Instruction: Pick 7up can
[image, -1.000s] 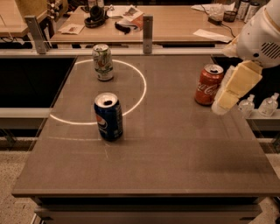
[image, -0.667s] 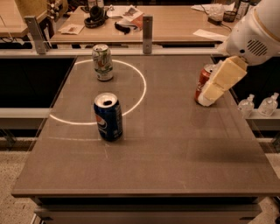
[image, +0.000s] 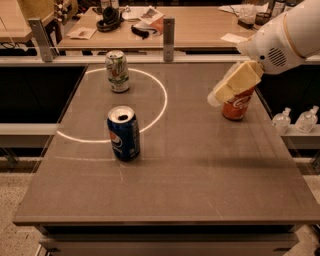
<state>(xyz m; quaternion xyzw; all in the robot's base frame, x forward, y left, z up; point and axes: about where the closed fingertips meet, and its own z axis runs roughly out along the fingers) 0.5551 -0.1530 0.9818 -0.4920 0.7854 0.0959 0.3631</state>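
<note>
The 7up can (image: 117, 71), pale silver-white with green markings, stands upright at the far left of the brown table (image: 190, 170), inside the white circle. My gripper (image: 220, 95) hangs above the right side of the table, in front of the red-orange Coca-Cola can (image: 237, 104), far to the right of the 7up can. It holds nothing that I can see.
A dark blue Pepsi can (image: 123, 133) stands upright left of the table's middle, nearer to me than the 7up can. Two metal posts (image: 169, 32) stand at the table's far edge. A cluttered desk lies behind. Plastic bottles (image: 299, 120) sit off the right edge.
My arm and gripper have moved left over the table, from beside the Coca-Cola can to in front of it. The cans have not moved.
</note>
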